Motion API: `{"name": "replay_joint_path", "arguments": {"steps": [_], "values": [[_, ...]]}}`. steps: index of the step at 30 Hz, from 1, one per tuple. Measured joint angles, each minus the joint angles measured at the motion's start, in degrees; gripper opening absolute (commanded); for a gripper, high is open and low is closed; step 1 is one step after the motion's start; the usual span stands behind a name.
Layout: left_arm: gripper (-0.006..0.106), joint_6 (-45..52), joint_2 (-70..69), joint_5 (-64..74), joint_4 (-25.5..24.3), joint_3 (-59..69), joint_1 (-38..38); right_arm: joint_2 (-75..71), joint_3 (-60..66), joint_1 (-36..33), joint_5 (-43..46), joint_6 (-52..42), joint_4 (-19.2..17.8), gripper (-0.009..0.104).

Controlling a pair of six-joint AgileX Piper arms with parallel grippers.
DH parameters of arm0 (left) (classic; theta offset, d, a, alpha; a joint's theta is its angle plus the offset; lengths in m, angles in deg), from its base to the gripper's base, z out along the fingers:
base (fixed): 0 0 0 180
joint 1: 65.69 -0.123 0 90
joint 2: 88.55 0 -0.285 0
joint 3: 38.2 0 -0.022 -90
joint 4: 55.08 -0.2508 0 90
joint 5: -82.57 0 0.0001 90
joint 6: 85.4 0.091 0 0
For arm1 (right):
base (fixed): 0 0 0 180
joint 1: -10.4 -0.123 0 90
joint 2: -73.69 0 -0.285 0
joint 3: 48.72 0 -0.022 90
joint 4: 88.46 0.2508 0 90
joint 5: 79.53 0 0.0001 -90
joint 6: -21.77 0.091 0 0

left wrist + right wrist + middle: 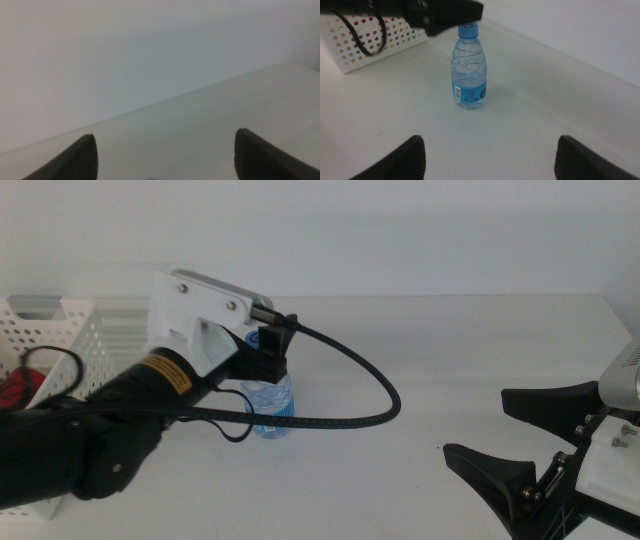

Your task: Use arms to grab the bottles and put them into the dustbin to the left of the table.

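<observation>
A small water bottle (272,408) with a blue cap and blue label stands upright on the white table (450,350). It also shows in the right wrist view (468,75). My left gripper (265,352) hangs just above its cap and hides the top of it. In the left wrist view the left gripper (165,135) is open and empty. My right gripper (478,425) is open and empty at the front right, far from the bottle, and its own view shows the same (490,140). The white perforated dustbin (70,330) stands at the far left. The yellow-liquid bottle is out of view.
Something red (15,385) lies inside the dustbin and shows through its holes (370,22). The left arm's black cable (370,385) loops out to the right of the bottle. A white wall rises behind the table.
</observation>
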State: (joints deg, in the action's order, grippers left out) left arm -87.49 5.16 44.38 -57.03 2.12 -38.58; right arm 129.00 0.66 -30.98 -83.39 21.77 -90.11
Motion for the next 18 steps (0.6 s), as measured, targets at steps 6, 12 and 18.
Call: {"name": "replay_joint_path", "arguments": {"steps": [6,12,18], "values": [[0.09,0.0,5.4,-3.8,0.2,-0.1,0.0,0.0,0.0,0.0,0.0,0.0,0.0,0.067],[0.09,0.0,9.1,-5.3,1.4,-0.2,0.0,0.0,0.0,0.0,0.0,0.0,0.0,0.067],[0.09,0.0,12.1,-6.0,2.0,-0.2,0.0,0.0,0.0,0.0,0.0,0.0,0.0,0.067]]}}
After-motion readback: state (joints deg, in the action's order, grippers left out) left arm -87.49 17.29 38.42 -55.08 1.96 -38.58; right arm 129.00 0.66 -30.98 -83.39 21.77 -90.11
